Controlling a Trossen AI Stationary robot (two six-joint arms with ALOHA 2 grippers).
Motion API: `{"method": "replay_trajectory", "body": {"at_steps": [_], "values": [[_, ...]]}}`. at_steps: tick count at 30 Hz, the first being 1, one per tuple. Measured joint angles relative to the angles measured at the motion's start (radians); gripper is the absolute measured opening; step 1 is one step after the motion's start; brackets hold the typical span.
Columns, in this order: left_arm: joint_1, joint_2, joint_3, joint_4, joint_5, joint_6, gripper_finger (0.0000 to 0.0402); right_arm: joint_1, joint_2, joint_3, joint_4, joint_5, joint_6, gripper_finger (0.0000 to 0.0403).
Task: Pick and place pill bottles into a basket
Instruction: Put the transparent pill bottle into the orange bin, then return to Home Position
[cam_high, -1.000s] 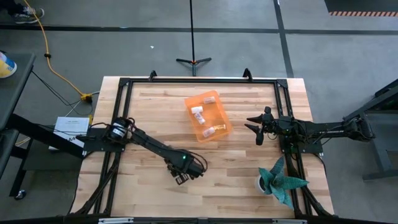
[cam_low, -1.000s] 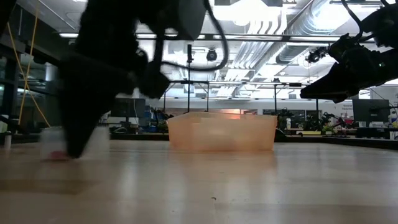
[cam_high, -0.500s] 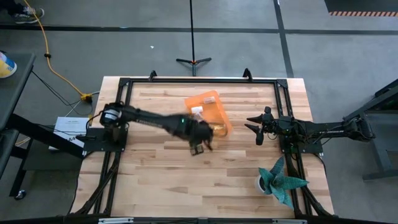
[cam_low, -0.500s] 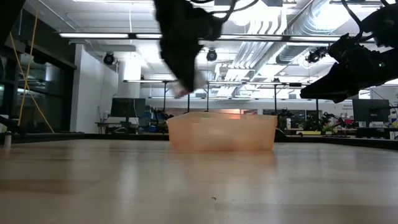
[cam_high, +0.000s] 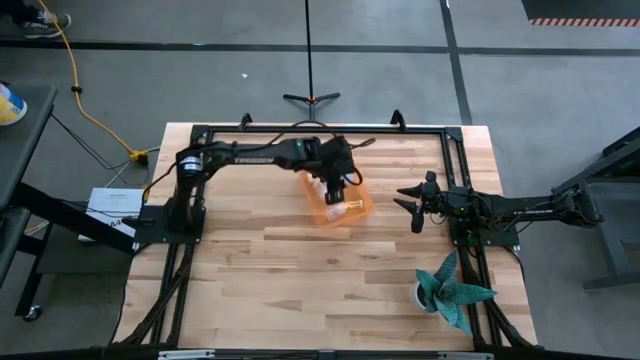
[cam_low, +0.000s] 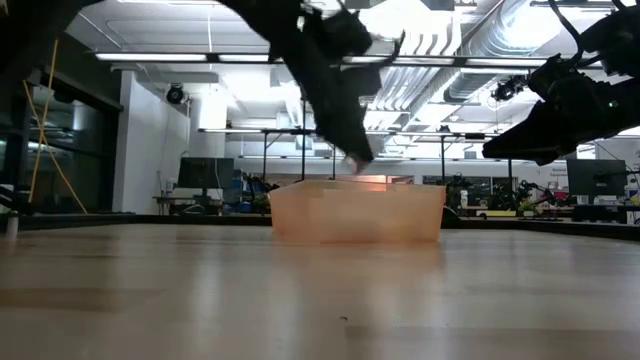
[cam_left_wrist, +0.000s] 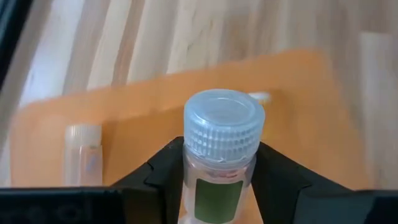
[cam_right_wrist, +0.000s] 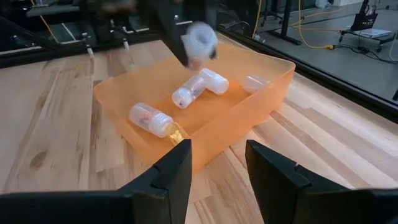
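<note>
My left gripper (cam_high: 336, 182) hangs over the orange basket (cam_high: 352, 212) and is shut on a small clear pill bottle (cam_left_wrist: 222, 124) with a ribbed clear cap and a green label. In the low view the left gripper (cam_low: 350, 152) is just above the basket's rim (cam_low: 355, 184). Several pill bottles lie on their sides on the basket's floor (cam_right_wrist: 151, 119) (cam_right_wrist: 186, 93) (cam_right_wrist: 214, 79). My right gripper (cam_high: 412, 206) is open and empty, above the table to the right of the basket. My left gripper pinches the bottle's body just below the cap (cam_left_wrist: 217, 186) between its two fingers (cam_left_wrist: 165, 171), one on each side. The bottle's cap end (cam_left_wrist: 224, 118) sticks out beyond the fingertips. The bottle is clear of the basket and table, above the basket's inside (cam_right_wrist: 200, 40).
A teal spiky plant in a white pot (cam_high: 450, 290) stands at the table's near right corner. The black frame rails (cam_high: 320, 130) run along the table's far and side edges. Bare wood (cam_high: 300, 280) lies toward the near edge.
My left gripper has risen from the table's near middle and swung toward the far edge to a spot over the basket, staying shut on the pill bottle. The bottle has been lifted clear of the table and carried along.
</note>
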Motion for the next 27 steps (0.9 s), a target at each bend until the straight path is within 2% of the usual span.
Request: {"method": "replay_trajectory", "body": {"at_steps": [6,13,27], "values": [[0.063,0.070,0.000,-0.016,0.063,-0.025,0.0191,0.000,0.000,0.000,0.002,0.031,0.000,0.0142],[0.065,0.102,0.000,-0.027,0.130,-0.021,0.0203,0.000,0.000,0.000,0.002,0.043,-0.002,0.0142],[0.066,0.104,0.000,-0.003,0.130,0.005,0.0240,0.000,0.000,0.000,0.005,0.047,0.003,0.0142]]}}
